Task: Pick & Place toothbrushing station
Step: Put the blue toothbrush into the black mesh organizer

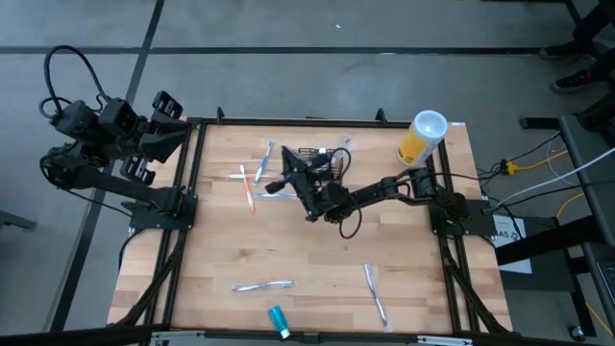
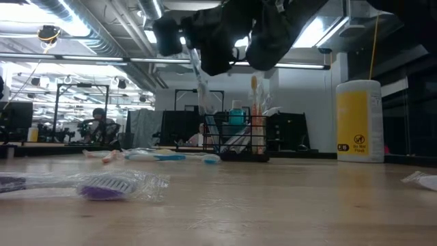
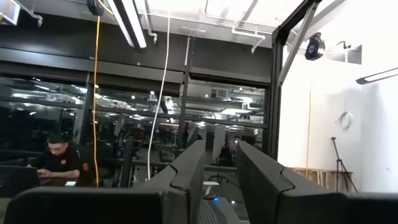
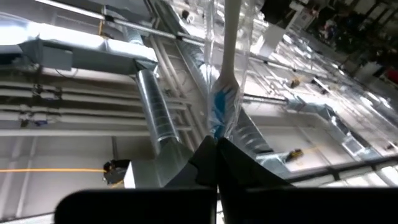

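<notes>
The toothbrushing station (image 2: 240, 139) is seen near the table's far edge, holding several upright toothbrushes. A wrapped toothbrush (image 4: 225, 68) is clamped in the right gripper (image 4: 216, 144) just beside it — fingers closed tight. The left gripper (image 3: 219, 180) is parked off the table's left, narrowly parted, with nothing between its 2 fingers.

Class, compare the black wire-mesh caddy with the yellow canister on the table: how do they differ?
The caddy is low, black, open mesh; the canister is taller, solid yellow, white-lidded. The caddy holds toothbrushes; the canister is closed. The caddy stands mid-table, the canister at the right edge. Both stand upright toward the table's back.
</notes>
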Controlling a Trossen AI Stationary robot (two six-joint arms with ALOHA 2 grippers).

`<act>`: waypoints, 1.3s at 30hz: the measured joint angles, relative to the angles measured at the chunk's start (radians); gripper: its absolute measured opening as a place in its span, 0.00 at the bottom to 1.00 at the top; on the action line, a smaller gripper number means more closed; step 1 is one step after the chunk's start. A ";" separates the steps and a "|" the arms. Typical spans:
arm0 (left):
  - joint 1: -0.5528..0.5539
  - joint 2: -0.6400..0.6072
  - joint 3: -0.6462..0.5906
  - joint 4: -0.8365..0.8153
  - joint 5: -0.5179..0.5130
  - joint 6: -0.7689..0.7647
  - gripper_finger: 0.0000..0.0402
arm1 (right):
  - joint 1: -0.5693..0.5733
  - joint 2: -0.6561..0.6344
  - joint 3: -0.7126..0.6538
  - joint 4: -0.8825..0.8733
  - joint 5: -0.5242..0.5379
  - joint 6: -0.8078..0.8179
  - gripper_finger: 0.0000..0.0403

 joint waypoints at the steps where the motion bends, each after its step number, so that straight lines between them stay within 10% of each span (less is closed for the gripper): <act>1: 0.000 0.000 0.000 0.000 -0.005 -0.001 0.22 | 0.003 0.000 0.000 -0.003 0.015 0.002 0.00; 18: 0.000 0.000 0.000 0.008 -0.044 0.004 0.22 | 0.002 0.000 -0.019 0.007 0.098 0.005 0.02; 39: 0.000 -0.002 0.000 0.018 -0.042 0.009 0.22 | 0.026 -0.020 0.009 0.127 0.057 -0.225 0.46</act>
